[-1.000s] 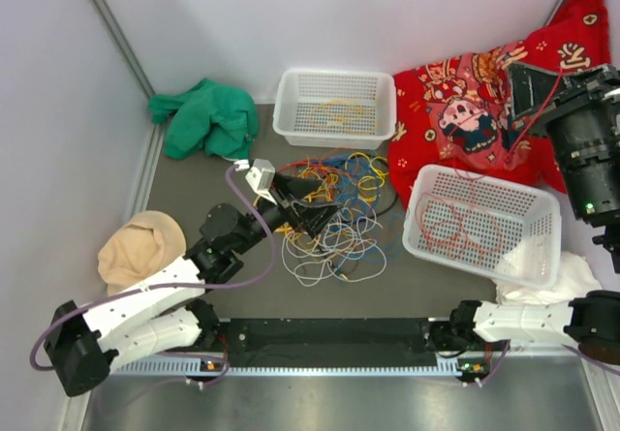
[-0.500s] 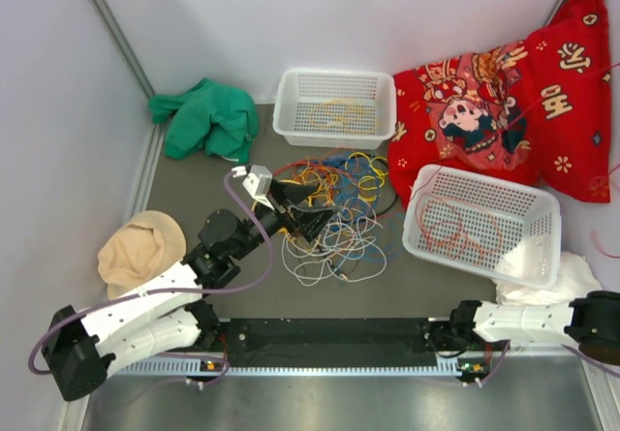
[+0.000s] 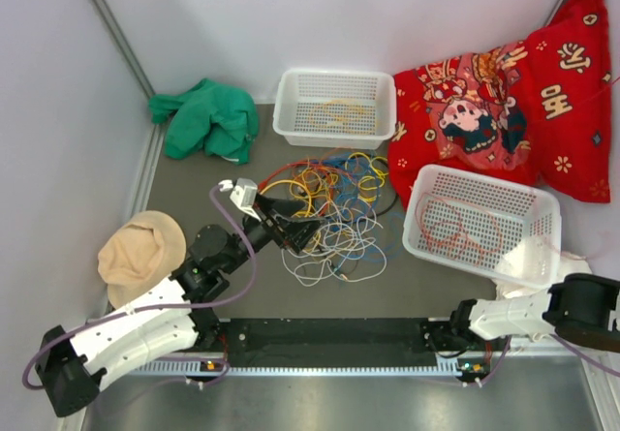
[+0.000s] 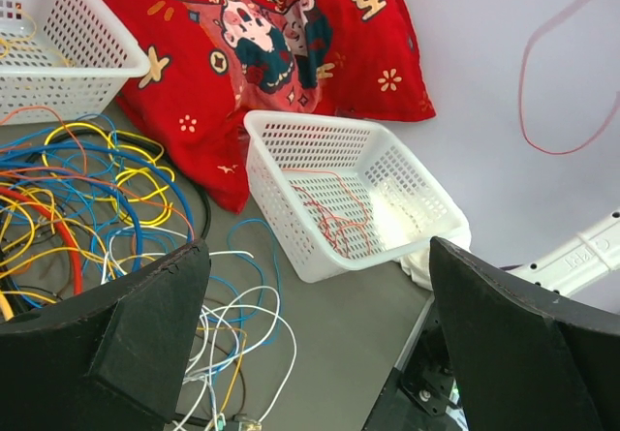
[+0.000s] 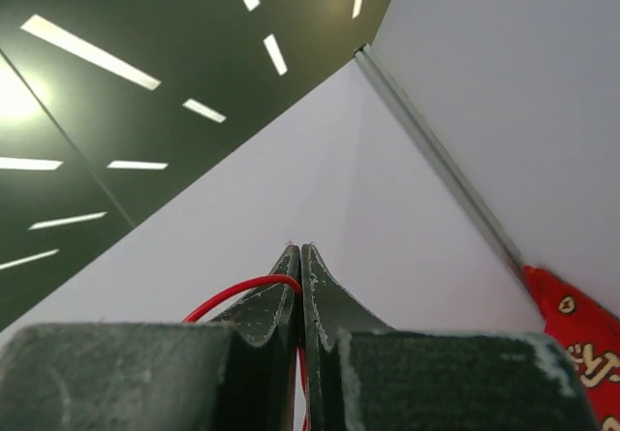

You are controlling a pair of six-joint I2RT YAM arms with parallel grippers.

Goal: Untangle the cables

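The cables [image 3: 329,208] lie in a tangled pile of yellow, red, orange, blue and white wires on the grey table; the pile also shows in the left wrist view [image 4: 97,189]. My left gripper [image 3: 295,232] hangs wide open and empty over the pile's near left part, with its jaws far apart [image 4: 318,257]. My right gripper [image 5: 299,247] is shut on a thin red cable [image 5: 232,292] and points up at the wall and ceiling; it is out of the top view. A red cable loop [image 4: 572,73] hangs in the air at the right.
A white basket [image 3: 531,249] holding red cables stands right of the pile. A second white basket [image 3: 334,133] with a yellow cable stands behind it. A red cushion [image 3: 494,111], a green cloth [image 3: 203,116], a beige cloth [image 3: 140,252] and a white cloth [image 3: 572,276] lie around.
My right arm's wrist has risen out of the top view with the red cable. My left gripper has drawn back a little toward the near left.
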